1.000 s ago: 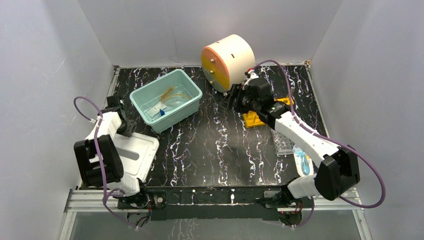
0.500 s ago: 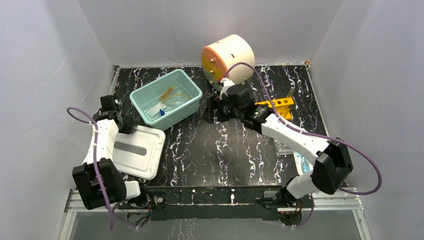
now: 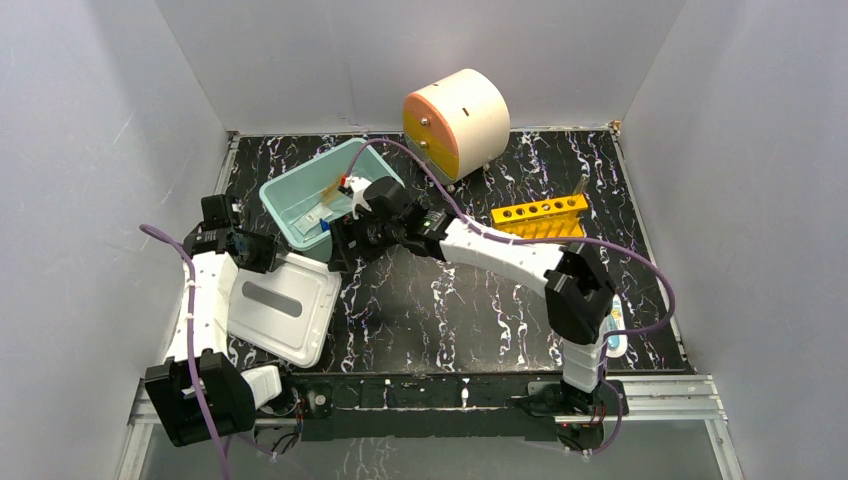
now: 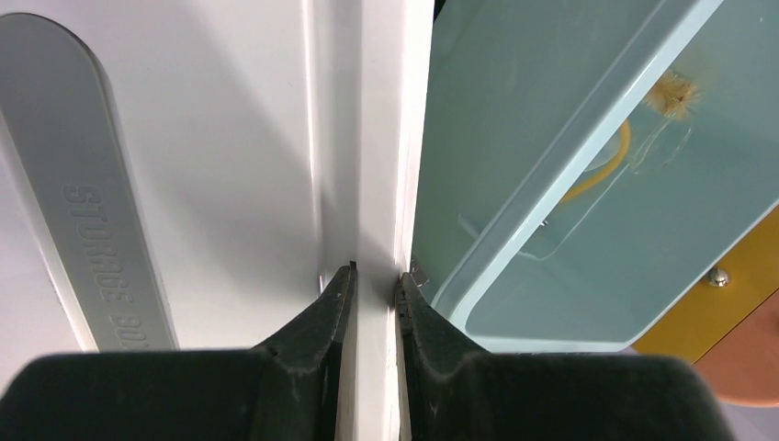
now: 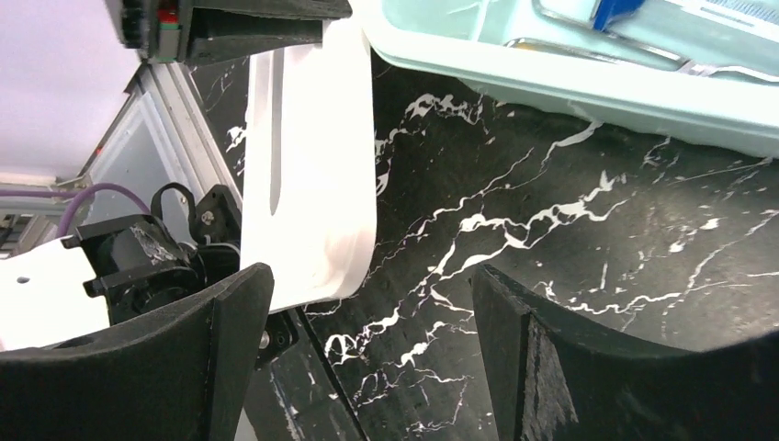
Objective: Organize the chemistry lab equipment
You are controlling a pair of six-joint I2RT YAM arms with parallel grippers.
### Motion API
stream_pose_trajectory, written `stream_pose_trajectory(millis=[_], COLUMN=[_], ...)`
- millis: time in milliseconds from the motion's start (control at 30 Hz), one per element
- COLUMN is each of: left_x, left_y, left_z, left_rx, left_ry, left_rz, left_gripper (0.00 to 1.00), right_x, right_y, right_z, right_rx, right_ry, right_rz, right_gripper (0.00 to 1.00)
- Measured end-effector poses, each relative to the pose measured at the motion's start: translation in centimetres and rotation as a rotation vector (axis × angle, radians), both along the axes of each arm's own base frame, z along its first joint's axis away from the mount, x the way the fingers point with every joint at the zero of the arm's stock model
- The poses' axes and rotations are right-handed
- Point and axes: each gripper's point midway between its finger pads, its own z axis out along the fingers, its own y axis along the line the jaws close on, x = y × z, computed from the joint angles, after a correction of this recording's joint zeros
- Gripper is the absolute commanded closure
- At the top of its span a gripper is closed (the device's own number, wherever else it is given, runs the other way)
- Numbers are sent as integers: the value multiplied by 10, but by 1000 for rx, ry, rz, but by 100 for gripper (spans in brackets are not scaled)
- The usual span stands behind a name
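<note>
Grey walls closed in a black, white-veined desk (image 3: 450, 300). A teal bin (image 3: 283, 187) sat toward 10 o'clock and a round orange-faced drum (image 3: 460, 120) at 12. Inside the bin lay a brown brush (image 3: 335, 188) and a blue-capped tube (image 3: 326, 226). The yellow holed rack (image 3: 540, 215) stood outside it, toward 2 o'clock, with its long axis running roughly from 9 to 3.

The left hand (image 4: 375, 276) was clamped on the raised rim of a white lid (image 3: 290, 320). The lid lay just beside the bin at the bin's 7 o'clock; whether the two touched could not be told. The right hand (image 5: 367, 303) hung with its jaws spread wide and nothing between them, off the bin's 5 o'clock corner and just above the lid's far edge.

The rack lay well apart from that empty hand, at its 3 o'clock. The right arm was plainly the nearer one, so fetching the rack was probably its job, and a grip across the rack's short side would likely suit best.
</note>
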Motion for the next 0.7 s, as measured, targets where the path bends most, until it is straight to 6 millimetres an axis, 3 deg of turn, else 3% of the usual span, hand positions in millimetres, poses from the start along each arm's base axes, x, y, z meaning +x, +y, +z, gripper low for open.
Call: stream_pose_trajectory(millis=[200,433,600,700], left_x=[-5,-3,-3,-6], left_y=[-4,-4,-3,-2], left_z=[2,10,13,12], left_rx=[-1,7,15,23], left_ry=[10,-2,-7,2], left_rz=[-12,-17,-16,-12], left_gripper=[99,99,99,99], right_x=[-7,-20,-33,-41], right_y=[13,33,39,39], right_z=[-19,-28,-31,-27], right_rx=[-43,-39,-28,-14], right_ry=[107,225,311,355], right_rz=[29,121,179,202], right_gripper=[17,26,49,70])
